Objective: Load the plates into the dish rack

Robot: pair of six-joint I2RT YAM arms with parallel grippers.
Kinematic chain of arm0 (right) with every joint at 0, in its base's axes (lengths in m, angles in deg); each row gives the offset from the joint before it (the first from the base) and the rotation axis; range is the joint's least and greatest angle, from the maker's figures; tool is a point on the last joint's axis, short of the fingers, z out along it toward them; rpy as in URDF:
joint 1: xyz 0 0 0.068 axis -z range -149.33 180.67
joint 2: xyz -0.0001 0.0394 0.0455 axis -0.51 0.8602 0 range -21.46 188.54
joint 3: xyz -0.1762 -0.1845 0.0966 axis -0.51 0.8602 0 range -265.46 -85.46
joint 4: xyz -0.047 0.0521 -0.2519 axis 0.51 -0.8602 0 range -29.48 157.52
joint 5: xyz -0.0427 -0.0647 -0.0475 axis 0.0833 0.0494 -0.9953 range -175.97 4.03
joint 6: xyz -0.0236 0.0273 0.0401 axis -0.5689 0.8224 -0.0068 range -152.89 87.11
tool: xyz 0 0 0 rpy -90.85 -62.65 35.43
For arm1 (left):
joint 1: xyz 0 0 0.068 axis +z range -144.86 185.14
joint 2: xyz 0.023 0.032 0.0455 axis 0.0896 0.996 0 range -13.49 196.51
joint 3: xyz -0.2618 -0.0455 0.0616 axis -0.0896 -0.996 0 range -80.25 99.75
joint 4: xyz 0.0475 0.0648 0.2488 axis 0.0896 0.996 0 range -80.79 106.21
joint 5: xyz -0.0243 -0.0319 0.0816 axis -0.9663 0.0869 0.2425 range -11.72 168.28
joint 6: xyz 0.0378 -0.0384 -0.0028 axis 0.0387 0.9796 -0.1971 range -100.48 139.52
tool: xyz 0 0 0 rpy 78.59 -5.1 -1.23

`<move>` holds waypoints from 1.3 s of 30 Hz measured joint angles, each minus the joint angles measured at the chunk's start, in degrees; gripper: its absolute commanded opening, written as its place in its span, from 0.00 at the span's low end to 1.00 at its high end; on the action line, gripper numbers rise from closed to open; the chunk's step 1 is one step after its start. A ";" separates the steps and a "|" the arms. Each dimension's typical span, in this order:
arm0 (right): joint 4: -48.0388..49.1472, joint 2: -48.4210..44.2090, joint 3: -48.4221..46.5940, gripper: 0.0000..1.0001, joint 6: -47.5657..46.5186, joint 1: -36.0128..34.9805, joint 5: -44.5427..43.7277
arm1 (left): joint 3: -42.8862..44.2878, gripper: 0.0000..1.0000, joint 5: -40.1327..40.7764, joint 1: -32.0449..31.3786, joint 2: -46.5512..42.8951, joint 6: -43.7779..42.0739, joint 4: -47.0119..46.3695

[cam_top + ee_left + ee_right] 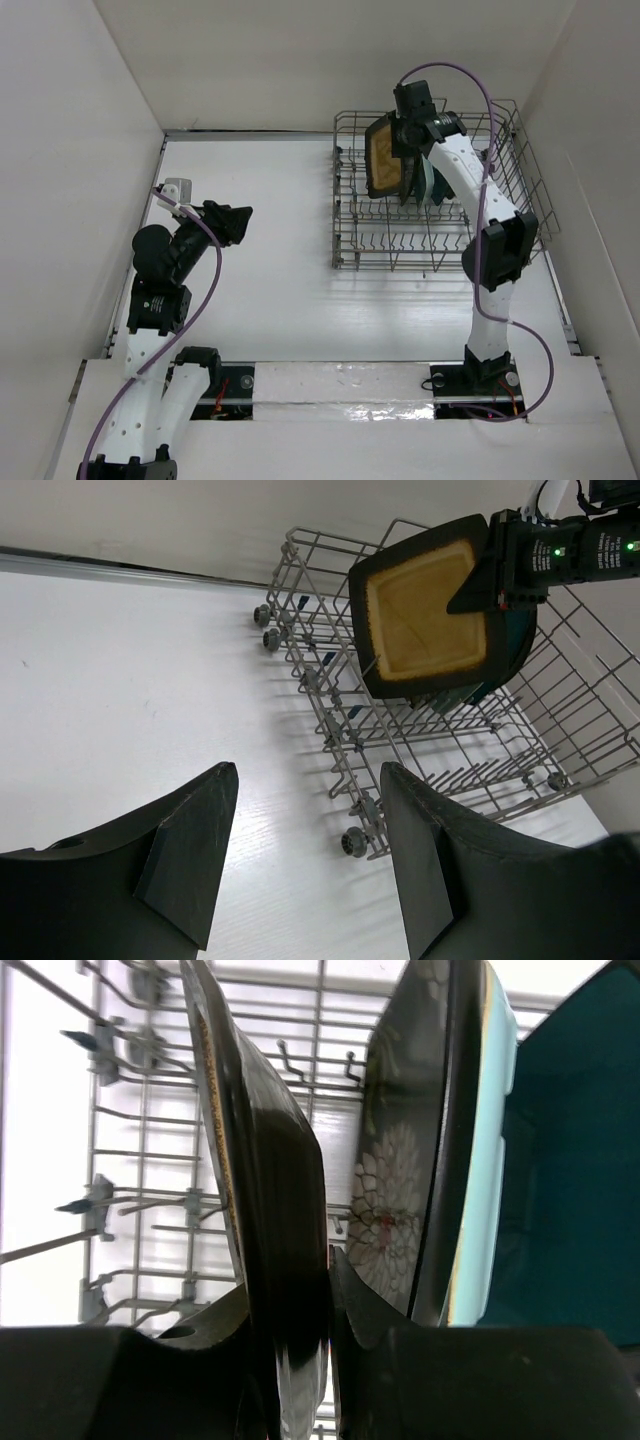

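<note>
R gripper [290,1295] pinched the mustard-centre plate [265,1190] by its edge, upright in the dish rack [140,1160], just left of the flowered plate [395,1210]. We judged the path straight down btwn tines. L gripper [305,780] was spread, well apart.

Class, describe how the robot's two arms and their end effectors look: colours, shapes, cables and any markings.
The left arm and right arm have white links joined by black joints. A purple cable loops along each. The left end effector and right end effector are matte black with wedge-shaped fingers. Small green lights glow on the right wrist.
</note>
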 measured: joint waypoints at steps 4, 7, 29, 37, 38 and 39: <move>-2.54 1.60 -2.82 0.00 1.03 -0.52 -1.36 | 0.00 0.56 0.00 0.00 0.00 0.00 0.26; -3.17 1.66 -3.02 0.00 2.25 -1.31 -3.39 | 0.00 0.56 0.00 0.00 0.02 0.00 0.35; -4.70 2.47 -3.63 0.00 6.34 -3.43 -9.53 | 0.00 0.56 -0.22 0.00 0.55 0.04 0.37; -6.23 3.63 -5.53 0.21 5.97 -3.96 -10.84 | 0.00 0.56 -0.26 0.00 1.31 0.04 0.39; -6.29 3.80 -5.81 0.24 5.86 -3.96 -10.84 | 0.00 0.56 -0.26 0.00 1.36 0.04 0.42; -6.45 4.04 -6.19 0.32 5.66 -3.98 -10.84 | 0.00 0.56 -0.26 0.00 1.36 0.04 0.42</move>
